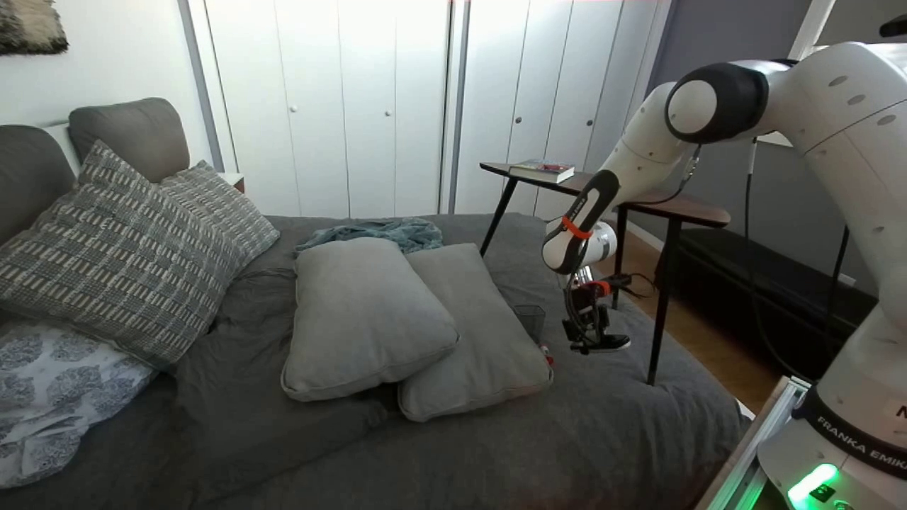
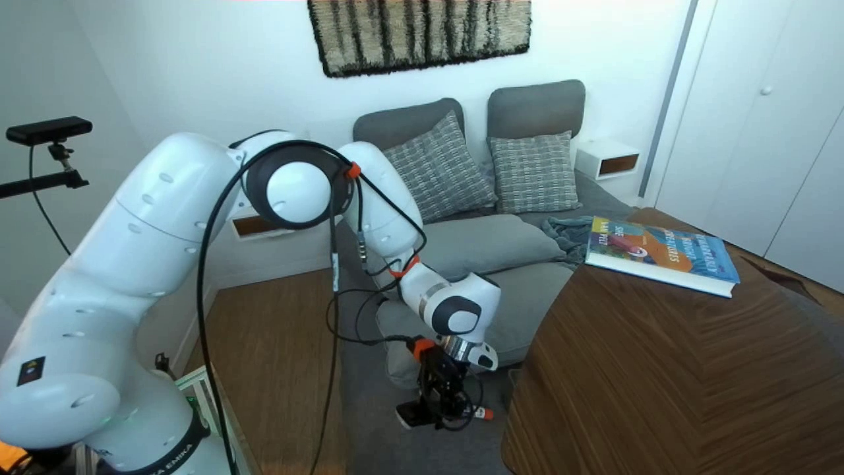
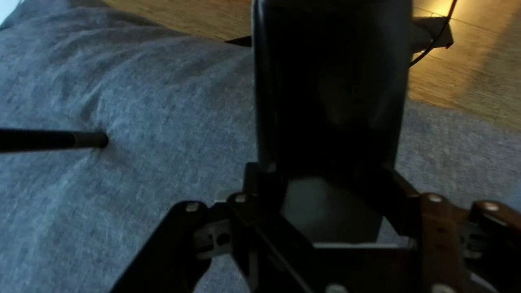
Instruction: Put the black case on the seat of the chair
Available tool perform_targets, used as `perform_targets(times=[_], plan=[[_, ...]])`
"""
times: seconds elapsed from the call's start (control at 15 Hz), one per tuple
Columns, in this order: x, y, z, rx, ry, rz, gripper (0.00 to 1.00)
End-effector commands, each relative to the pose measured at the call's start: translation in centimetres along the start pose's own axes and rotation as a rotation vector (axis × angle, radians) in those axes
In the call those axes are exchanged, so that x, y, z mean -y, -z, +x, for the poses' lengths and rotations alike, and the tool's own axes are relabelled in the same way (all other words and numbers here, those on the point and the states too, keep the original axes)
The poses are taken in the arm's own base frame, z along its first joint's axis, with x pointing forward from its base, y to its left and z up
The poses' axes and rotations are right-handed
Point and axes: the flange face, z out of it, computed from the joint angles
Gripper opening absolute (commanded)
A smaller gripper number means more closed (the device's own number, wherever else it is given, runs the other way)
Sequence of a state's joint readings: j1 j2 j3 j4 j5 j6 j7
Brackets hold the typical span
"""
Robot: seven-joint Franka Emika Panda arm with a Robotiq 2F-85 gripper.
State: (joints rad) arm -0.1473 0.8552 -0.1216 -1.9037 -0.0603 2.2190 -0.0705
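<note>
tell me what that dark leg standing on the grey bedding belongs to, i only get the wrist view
Observer: It belongs to the wooden table, whose top shows in both exterior views.
Operator: is what i'm holding higher or lower than that top
Observer: Lower: in an exterior view, the black case hangs below the level of the top.

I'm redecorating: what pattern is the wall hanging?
The wall hanging has dark vertical stripes on beige, showing best in an exterior view.
</note>
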Motion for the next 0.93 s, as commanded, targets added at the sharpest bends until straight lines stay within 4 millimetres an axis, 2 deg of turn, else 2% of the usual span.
perform_targets(times=[0.0, 0.13, 0.2, 0.27, 0.47, 0.67, 0.87], plan=[[-0.9, -0.1, 0.0, 0.012, -0.016, 0.031, 0.70], [-1.7, 0.2, 0.0, 0.014, -0.030, 0.057, 0.70], [-1.0, 0.3, 0.2, 0.005, -0.050, 0.064, 0.45], [-1.1, 0.2, 0.7, -0.039, -0.171, 0.071, 0.45], [-1.8, -0.6, 1.1, -0.128, -0.292, 0.140, 0.45], [-3.5, -1.9, 0.5, -0.202, -0.410, 0.217, 0.45], [-5.9, -3.3, 0.3, -0.320, -0.528, 0.221, 0.45]])
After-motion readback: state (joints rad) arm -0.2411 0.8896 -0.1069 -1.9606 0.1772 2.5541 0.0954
